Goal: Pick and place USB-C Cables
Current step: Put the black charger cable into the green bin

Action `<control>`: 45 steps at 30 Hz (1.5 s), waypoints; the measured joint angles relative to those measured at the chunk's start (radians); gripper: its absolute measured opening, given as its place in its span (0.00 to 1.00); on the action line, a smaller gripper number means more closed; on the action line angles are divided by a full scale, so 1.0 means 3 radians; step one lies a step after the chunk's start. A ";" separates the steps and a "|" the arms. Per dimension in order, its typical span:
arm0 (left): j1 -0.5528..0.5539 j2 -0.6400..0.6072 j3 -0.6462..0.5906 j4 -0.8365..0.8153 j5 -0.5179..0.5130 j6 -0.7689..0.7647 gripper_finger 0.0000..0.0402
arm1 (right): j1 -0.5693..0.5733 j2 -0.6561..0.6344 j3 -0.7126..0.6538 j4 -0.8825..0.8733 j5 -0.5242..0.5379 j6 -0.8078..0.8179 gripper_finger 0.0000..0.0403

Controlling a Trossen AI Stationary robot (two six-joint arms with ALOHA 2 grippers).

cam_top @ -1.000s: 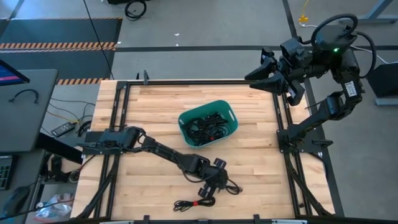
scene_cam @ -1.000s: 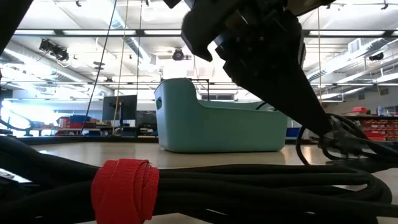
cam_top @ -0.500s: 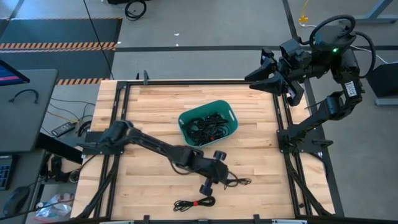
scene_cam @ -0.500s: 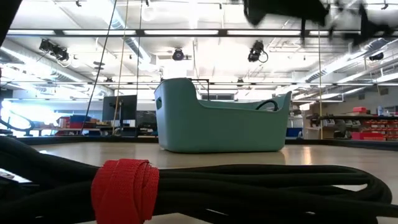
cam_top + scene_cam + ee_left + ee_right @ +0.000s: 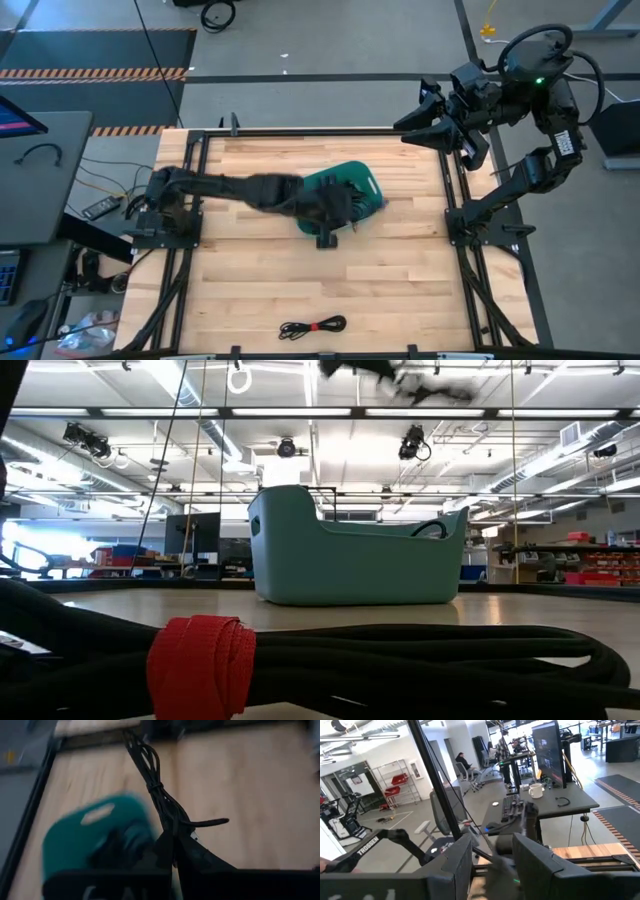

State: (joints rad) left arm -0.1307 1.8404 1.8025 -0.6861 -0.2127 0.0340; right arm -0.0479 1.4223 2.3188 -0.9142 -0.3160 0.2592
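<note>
My left gripper (image 5: 335, 210) hovers over the teal bin (image 5: 362, 182), shut on a thin black USB-C cable (image 5: 155, 785). The bundle shows as a dark blur at the top of the low view (image 5: 400, 380). The bin (image 5: 350, 560) stands on the wooden table and holds several more black cables, mostly hidden under the arm. One more coil, bound with a red tie (image 5: 312, 326), lies flat near the table's near edge and fills the foreground of the low view (image 5: 200, 665). My right gripper (image 5: 412, 128) waits open above the far right corner. My left gripper (image 5: 173, 851) pinches the black cable bundle between its two fingers at one end of the bundle (image 5: 172, 832). The cable is lifted clear of the table. Its free length (image 5: 142, 755) trails away past the fingertips, above the bin (image 5: 95, 827).
Black frame rails (image 5: 190, 200) run along the table's left, right and far sides. Bare wood (image 5: 420, 290) lies between the bin and the near edge. The right wrist view shows desks, monitors and a seated person (image 5: 462, 765) in the room beyond.
My left gripper has risen from the near middle of the table with the cable in its shut fingers and swung toward the far edge, ending above the teal bin. The cable has been lifted clear of the wood. The red-tied coil has stayed where it was.
</note>
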 joint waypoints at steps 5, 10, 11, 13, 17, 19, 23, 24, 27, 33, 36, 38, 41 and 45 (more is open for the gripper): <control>0.0381 0.0000 -0.0004 -0.0417 0.0013 0.0219 0.03 | 0.0000 -0.0001 0.0000 -0.0001 0.0000 0.0003 0.36; 0.0734 0.0000 -0.0004 -0.0435 0.0056 0.0424 0.03 | 0.0000 -0.0001 0.0000 -0.0010 0.0000 0.0036 0.36; 0.0815 0.0000 -0.0004 -0.0450 0.0161 0.0421 0.03 | 0.0000 -0.0001 0.0000 -0.0010 0.0000 0.0036 0.36; 0.0959 0.0000 -0.0004 -0.0515 0.0449 0.0361 0.02 | 0.0000 -0.0001 0.0000 -0.0010 0.0000 0.0036 0.36; 0.1127 0.0031 -0.0006 -0.0651 0.0588 0.0365 0.02 | 0.0000 -0.0001 0.0000 -0.0008 0.0000 0.0036 0.36; 0.1161 0.0031 -0.0006 -0.0623 0.0594 0.0374 0.02 | 0.0000 -0.0001 0.0000 -0.0010 0.0000 0.0036 0.36; 0.1166 0.0029 -0.0004 -0.0628 0.0603 0.0350 0.02 | 0.0000 -0.0001 0.0000 -0.0011 0.0000 0.0000 0.36; 0.1159 0.0029 -0.0004 -0.0621 0.0604 0.0334 0.02 | 0.0000 -0.0001 0.0000 -0.0012 0.0000 -0.0018 0.36; 0.1140 0.0029 -0.0004 -0.0595 0.0609 0.0274 0.02 | 0.0000 -0.0001 0.0000 -0.0034 0.0000 -0.0081 0.36; 0.1114 0.0029 -0.0004 -0.0609 0.0605 0.0289 0.02 | 0.0000 -0.0001 0.0000 -0.0018 0.0000 -0.0081 0.36; 0.1114 0.0029 -0.0004 -0.0614 0.0605 0.0376 0.02 | 0.0000 -0.0001 0.0000 -0.0018 0.0000 -0.0084 0.36; 0.1113 0.0029 -0.0004 -0.0629 0.0644 0.0424 0.02 | 0.0000 -0.0001 0.0000 -0.0014 0.0001 -0.0080 0.36; 0.1123 0.0029 -0.0004 -0.0709 0.0778 0.0441 0.02 | 0.0000 -0.0001 0.0000 0.0006 0.0019 -0.0055 0.36; 0.1130 0.0084 -0.0006 -0.0805 0.0810 0.0449 0.02 | 0.0000 -0.0001 0.0000 0.0017 0.0020 -0.0053 0.36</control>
State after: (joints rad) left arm 0.2084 1.8656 1.8007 -0.9277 0.0303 0.1687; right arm -0.0479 1.4220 2.3188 -0.9092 -0.3099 0.2432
